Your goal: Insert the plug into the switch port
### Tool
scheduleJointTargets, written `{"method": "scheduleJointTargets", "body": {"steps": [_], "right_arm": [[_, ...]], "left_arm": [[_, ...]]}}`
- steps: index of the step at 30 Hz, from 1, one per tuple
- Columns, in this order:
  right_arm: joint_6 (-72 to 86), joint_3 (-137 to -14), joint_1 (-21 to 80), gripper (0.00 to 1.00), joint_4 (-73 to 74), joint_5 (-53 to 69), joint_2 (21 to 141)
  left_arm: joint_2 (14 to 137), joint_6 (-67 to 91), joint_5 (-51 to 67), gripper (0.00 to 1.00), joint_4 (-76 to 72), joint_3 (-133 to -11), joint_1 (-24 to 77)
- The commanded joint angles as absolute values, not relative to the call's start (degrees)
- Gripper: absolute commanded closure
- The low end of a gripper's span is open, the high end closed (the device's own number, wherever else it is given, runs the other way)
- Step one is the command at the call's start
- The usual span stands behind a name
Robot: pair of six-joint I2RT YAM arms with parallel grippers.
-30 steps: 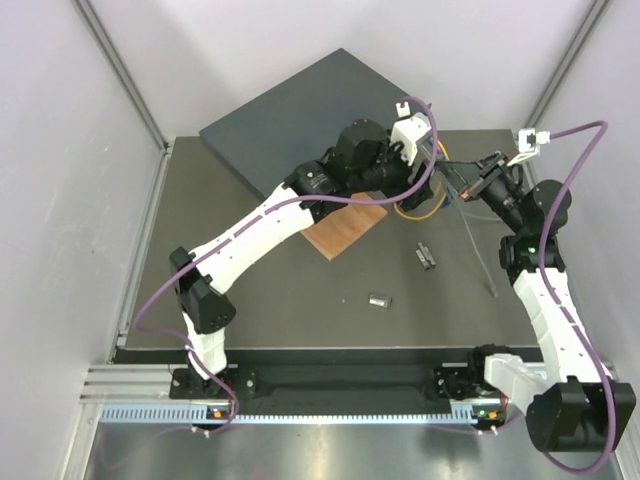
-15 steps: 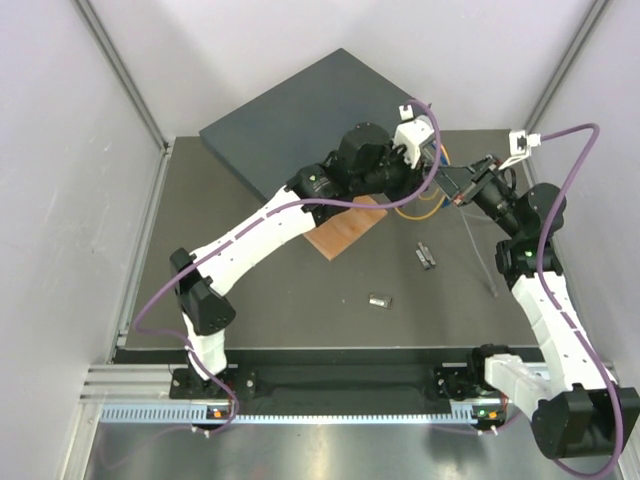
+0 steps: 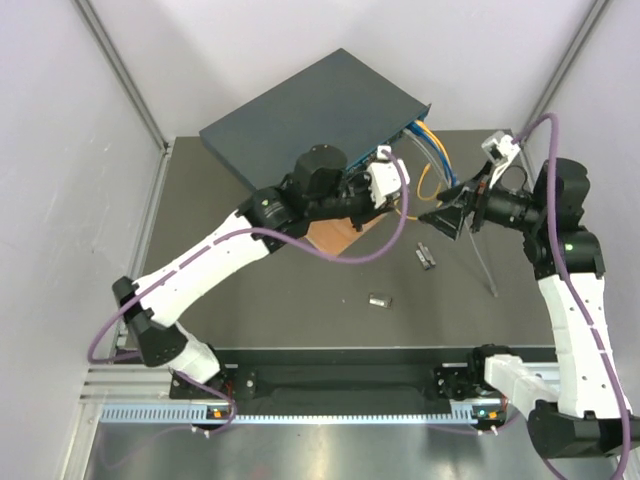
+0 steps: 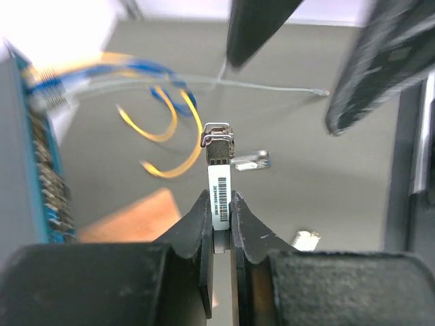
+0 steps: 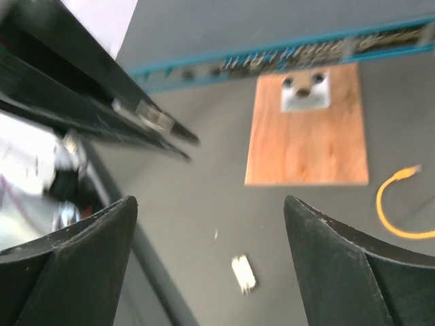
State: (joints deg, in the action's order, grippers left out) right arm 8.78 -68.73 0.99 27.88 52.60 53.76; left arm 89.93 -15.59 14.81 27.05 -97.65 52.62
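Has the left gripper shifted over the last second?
Yes. The left gripper, shut on the plug, has drawn back from the right corner of the switch toward the wooden square.

Left tool (image 4: pixel 219 204) and plug (image 4: pixel 218 146) drew back from the switch (image 3: pixel 300 115); right tool (image 5: pixel 209 204) apparently swung toward the front.

The plug (image 4: pixel 218 173) sits half hidden in the left claw (image 4: pixel 219 198); switch (image 4: pixel 24 159) sockets blurred.
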Motion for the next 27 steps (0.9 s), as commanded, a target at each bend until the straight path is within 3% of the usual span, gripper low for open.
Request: {"method": "scheduleJointTargets", "body": {"steps": [1, 6, 12, 19, 24, 27], "right_arm": [[-9.27, -74.26, 0.44, 0.14, 48.46, 60.80, 57.55], [-23.07, -81.19, 0.53, 0.25, 61.85, 62.66, 63.09], [-45.32, -88.77, 0.97, 0.30, 84.97, 57.49, 68.46], [-45.36, -82.97, 4.39, 0.27, 81.84, 56.26, 64.60], [-29.04, -77.26, 12.91, 0.26, 63.68, 49.59, 60.74], [-25.06, -75.41, 17.83, 0.25, 60.21, 47.64, 60.21]], "left_arm": [[85.61, -30.89, 17.14, 1.00, 27.59, -95.72, 55.19], [81.58, -50.33, 11.34, 1.00, 29.09, -89.22, 62.31], [78.75, -69.50, 3.09, 1.00, 28.74, -82.10, 67.58], [77.61, -76.71, -4.21, 1.00, 21.37, -74.90, 68.20], [76.55, -82.60, -7.81, 1.00, 16.00, -70.76, 69.87], [75.76, -85.59, -10.02, 1.00, 12.23, -67.68, 70.31]]}}
